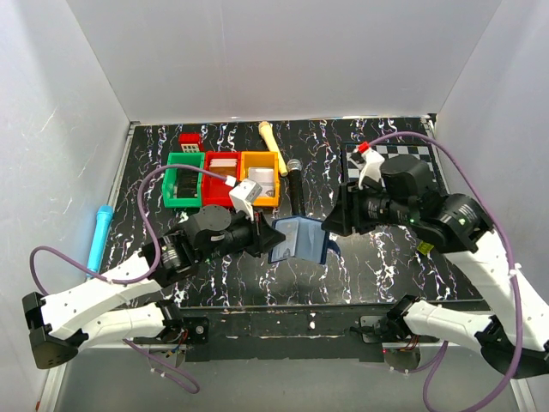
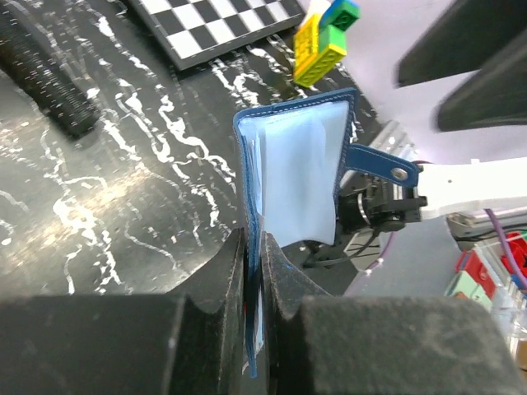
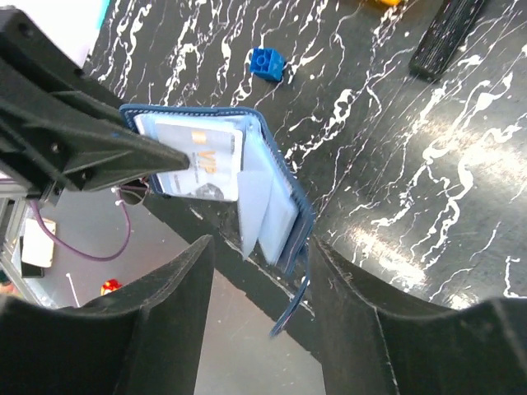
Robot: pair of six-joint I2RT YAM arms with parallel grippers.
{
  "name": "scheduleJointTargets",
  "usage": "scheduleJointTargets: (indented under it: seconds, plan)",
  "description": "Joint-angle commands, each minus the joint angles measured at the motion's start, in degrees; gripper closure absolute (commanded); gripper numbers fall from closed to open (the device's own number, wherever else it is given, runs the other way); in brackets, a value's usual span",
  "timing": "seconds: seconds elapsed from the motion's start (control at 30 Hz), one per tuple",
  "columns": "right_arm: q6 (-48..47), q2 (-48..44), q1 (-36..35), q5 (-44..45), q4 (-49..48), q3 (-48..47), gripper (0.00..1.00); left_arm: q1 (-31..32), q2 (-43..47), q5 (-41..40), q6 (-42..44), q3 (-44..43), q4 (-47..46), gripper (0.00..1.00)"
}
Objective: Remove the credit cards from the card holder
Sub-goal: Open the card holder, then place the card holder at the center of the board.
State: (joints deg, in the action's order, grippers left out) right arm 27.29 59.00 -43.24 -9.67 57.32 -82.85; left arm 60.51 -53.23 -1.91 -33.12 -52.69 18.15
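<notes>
- I am watching the left gripper reaching in from 9 o'clock in the top view, its jaws clamping shut on one cover of the small navy-blue folding card holder.
- The card holder is hanging open like a book above the middle of the black, white-veined worktop, at 6 o'clock from the black microphone.
- In the left wrist view the left gripper is pinching that cover edge-on, and the card holder is standing up at 12 o'clock from it, showing a pale blue-grey inner face and a snap strap sticking out at 3 o'clock.
- The right gripper is approaching from 3 o'clock, its jaws standing wide apart and gripping nothing.
- In the right wrist view the right gripper is framing the lower edge of the card holder; I cannot tell whether either finger is touching it.
- The pale credit cards are sitting in the holder's pocket, the front one showing printed lettering.
- A small bright blue toy brick is lying on the worktop at 12 o'clock from the holder in that view.
- A black-and-white checkered board is lying flat at 12 o'clock in the left wrist view.
</notes>
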Motion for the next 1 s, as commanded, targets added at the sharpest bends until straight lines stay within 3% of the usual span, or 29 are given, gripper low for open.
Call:
scheduleJointTargets:
  seconds: [0.0, 0.07, 0.17, 0.27, 0.37, 0.53, 0.77, 0.97]
  plan:
    - [-4.5, -3.3, -0.2, 2.0, -0.5, -4.3, 0.43, 0.3, 1.9, -6.4, -0.1, -4.2, 7.6, 1.0]
    - [-4.7, -4.0, -0.2, -3.3, -3.7, -3.9, 0.48, 0.3, 1.5, -7.4, -0.9, -4.3, 8.7, 1.0]
    - [-2.2, -3.5, -0.3, -12.2, -10.5, 0.7, 0.64, 0.2, -0.7, -7.6, -3.5, -4.0, 9.8, 1.0]
    - [1.2, -2.0, -1.9, -13.2, -16.9, 8.1, 0.85, 0.3, -3.1, -6.2, -6.5, -3.8, 9.4, 1.0]
    - [4.7, -0.5, -2.2, -14.8, -24.3, 16.7, 0.97, 0.2, -2.4, -6.0, -8.2, -1.0, 6.4, 1.0]
    - [6.3, 2.5, -2.2, -15.7, -34.5, 26.5, 0.99, 0.1, -0.9, -3.8, -9.5, 4.4, 1.5, 1.0]
    - [5.1, 7.6, -1.2, -8.5, -34.3, 31.2, 0.99, -2.1, -2.9, -1.5, -10.6, 12.3, -4.7, 1.0]
    - [4.4, 9.5, -0.8, -7.0, -36.3, 34.2, 0.99, -7.8, -7.1, 4.3, -13.9, 21.9, -16.6, 1.0]
